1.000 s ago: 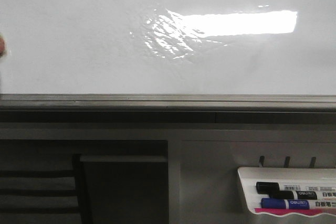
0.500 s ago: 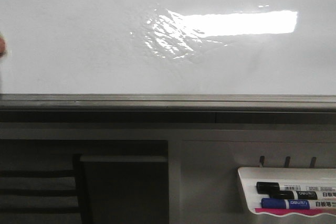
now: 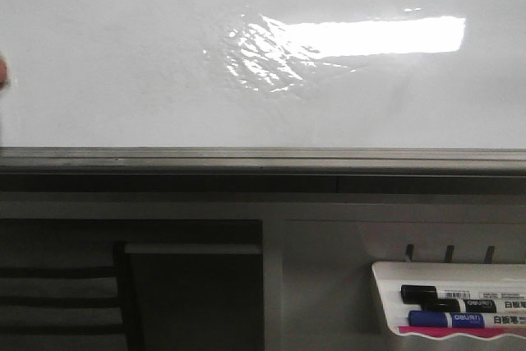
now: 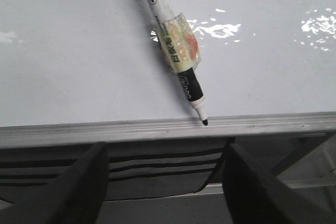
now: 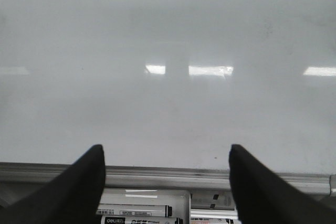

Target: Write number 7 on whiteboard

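The whiteboard (image 3: 123, 55) fills the upper half of the front view, glossy white with a bright rectangular reflection, and no number 7 shows on it. In the left wrist view a black-tipped marker (image 4: 176, 51) hangs slanted against the whiteboard (image 4: 79, 66) in a clear holder, uncapped, its tip just above the grey rail (image 4: 105, 129). My left gripper (image 4: 164, 150) is open below the rail, apart from the marker and holding nothing. My right gripper (image 5: 165, 153) is open in front of the whiteboard (image 5: 168, 35), also holding nothing. Neither gripper shows in the front view.
A white marker tray (image 3: 386, 285) hangs below the rail (image 3: 263, 156) at the lower right, holding a black marker (image 3: 444, 293) and a blue marker (image 3: 460, 318). Markers (image 5: 136, 211) lie under the right gripper. Dark shelving (image 3: 66, 293) sits lower left.
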Controlling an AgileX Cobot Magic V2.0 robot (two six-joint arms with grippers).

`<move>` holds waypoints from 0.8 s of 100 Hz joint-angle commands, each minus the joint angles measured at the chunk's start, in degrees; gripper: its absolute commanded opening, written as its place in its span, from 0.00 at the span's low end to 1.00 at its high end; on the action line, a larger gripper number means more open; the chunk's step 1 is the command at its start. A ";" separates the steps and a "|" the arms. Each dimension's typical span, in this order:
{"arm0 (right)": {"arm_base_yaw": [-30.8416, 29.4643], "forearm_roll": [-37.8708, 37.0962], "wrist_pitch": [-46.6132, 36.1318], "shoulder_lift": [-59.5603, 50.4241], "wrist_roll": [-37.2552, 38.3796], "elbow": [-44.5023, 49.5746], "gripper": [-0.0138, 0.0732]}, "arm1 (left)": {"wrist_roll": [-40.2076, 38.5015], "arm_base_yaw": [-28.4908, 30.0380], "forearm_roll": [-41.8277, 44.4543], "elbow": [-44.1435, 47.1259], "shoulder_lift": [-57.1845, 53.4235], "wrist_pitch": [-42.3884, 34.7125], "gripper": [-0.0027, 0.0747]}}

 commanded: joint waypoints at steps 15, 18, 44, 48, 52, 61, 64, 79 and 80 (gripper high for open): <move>-0.17 -0.64 -4.08 0.24 -0.14 -2.06 0.67 | -0.25 0.12 -2.82 -2.61 2.86 -4.19 0.55; -0.17 -0.64 -4.08 0.24 -0.14 -2.06 0.67 | -0.25 0.12 -3.24 -2.94 3.76 -4.19 0.55; -0.17 -0.64 -6.94 0.24 -0.14 -2.06 0.67 | 2.08 -1.27 -6.45 -8.22 13.35 -8.02 0.55; -0.17 -0.64 -7.21 0.24 -0.14 -2.06 0.67 | 2.08 -1.85 -6.45 -8.35 14.87 -9.29 0.55; -0.17 -0.64 -7.49 0.24 -0.14 -2.06 0.67 | 2.08 -2.48 -6.45 -8.35 16.06 -10.72 0.55; -0.17 -0.64 -7.49 0.24 -0.14 -2.06 0.67 | 2.08 -3.59 -6.45 -8.35 19.14 -13.15 0.55; -0.17 -0.64 -7.49 0.24 -0.14 -2.06 0.67 | 2.08 -4.19 -6.45 -8.35 20.30 -14.00 0.55; -0.17 -0.64 -7.49 0.24 -0.14 -2.06 0.67 | 2.08 -7.43 -6.45 -8.35 25.21 -19.98 0.55; -0.17 -0.64 -7.49 0.24 -0.14 -2.06 0.67 | 2.08 -7.63 -6.45 -8.35 25.43 -20.23 0.55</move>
